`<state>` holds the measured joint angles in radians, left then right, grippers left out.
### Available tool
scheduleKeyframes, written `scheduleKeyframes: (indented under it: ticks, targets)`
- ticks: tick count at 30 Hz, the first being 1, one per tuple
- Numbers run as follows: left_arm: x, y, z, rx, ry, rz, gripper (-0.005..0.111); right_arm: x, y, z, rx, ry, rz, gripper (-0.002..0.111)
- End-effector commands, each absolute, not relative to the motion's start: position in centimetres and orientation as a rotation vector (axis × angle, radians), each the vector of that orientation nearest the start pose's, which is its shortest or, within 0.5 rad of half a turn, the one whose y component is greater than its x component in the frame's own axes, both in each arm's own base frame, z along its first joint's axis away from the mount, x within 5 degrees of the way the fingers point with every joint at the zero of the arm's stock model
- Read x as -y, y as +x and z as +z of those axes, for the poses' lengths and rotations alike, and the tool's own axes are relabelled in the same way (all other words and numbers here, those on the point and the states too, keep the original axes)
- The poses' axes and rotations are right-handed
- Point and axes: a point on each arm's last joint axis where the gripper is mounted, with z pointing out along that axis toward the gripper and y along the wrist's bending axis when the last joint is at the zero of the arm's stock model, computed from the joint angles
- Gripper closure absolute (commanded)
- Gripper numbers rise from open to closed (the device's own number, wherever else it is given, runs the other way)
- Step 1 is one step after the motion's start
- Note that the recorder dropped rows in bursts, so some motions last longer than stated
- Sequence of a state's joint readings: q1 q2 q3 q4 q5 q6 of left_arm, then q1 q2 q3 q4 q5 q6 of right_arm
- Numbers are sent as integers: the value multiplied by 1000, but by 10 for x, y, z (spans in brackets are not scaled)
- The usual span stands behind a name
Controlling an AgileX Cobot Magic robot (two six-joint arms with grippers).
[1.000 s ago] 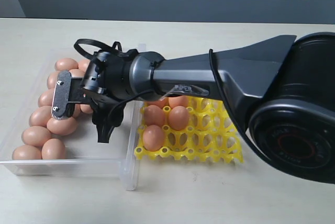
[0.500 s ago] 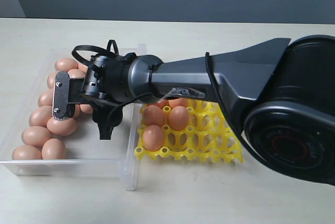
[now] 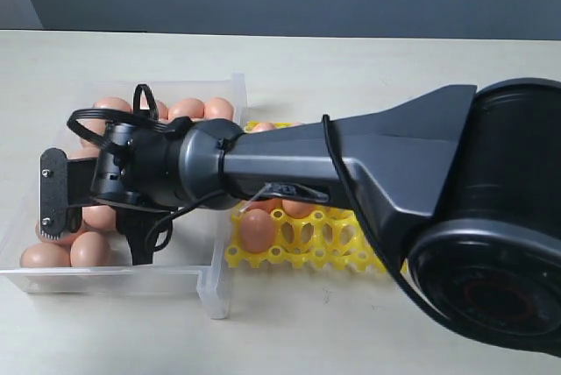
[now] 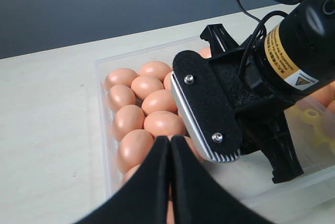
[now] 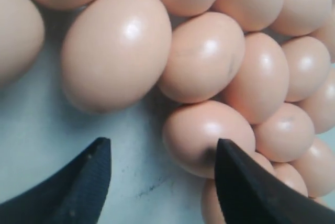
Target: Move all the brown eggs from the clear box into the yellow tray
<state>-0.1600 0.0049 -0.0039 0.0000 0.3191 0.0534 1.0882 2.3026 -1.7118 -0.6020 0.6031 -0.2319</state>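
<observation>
Several brown eggs [image 3: 186,109] lie along the left side and back of the clear box [image 3: 114,280]. My right gripper [image 3: 96,222] reaches across into the box's front left and hangs open just above them. In the right wrist view, one egg [image 5: 207,135] lies against the inner side of one finger of the right gripper [image 5: 161,149], with bare box floor [image 5: 120,145] by the other. The yellow tray [image 3: 351,252] right of the box holds eggs; one [image 3: 257,229] shows at its front left. My left gripper [image 4: 170,141] is shut and empty, held clear of the box.
The right arm's thick dark body [image 3: 368,156] lies over most of the tray and hides its back cups. The box's low transparent walls [image 4: 102,130] surround the eggs. The light tabletop [image 3: 351,68] stretches behind and in front.
The right gripper has swung left and toward the front of the box, ending over the front left eggs. Its jaws stayed wide. The eggs have not moved.
</observation>
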Motion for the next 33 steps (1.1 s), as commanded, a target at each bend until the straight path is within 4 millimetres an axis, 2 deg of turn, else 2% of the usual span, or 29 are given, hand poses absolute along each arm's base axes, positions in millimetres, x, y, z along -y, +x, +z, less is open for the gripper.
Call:
scheduleKeyframes:
  ticks: [1,4,11,16,22,25,30,33]
  targets:
    - [9,54,185,-1783,191,-78,106,-423,255,135,-1619,-1932,-280,52]
    - [9,54,185,-1783,191,-78,106,-425,255,133,-1620,-1928,-262,54]
    - [9,54,185,-1783,191,-78,106,-427,255,112,-1612,-1964,-269,79]
    - [9,54,185,-1783,191,-78,106,-427,256,106,-1583,-1984,-299,81]
    - [9,54,185,-1783,191,-78,106,-424,258,118,-1629,-1918,-328,81]
    - [9,54,185,-1783,191,-78,106,-424,259,133,-1672,-1828,-300,81]
    - [9,54,185,-1783,191,-78,106,-424,258,158,-1792,-1631,-185,81]
    - [9,54,185,-1783,191,-78,106,-426,254,172,-1881,-1498,-42,81]
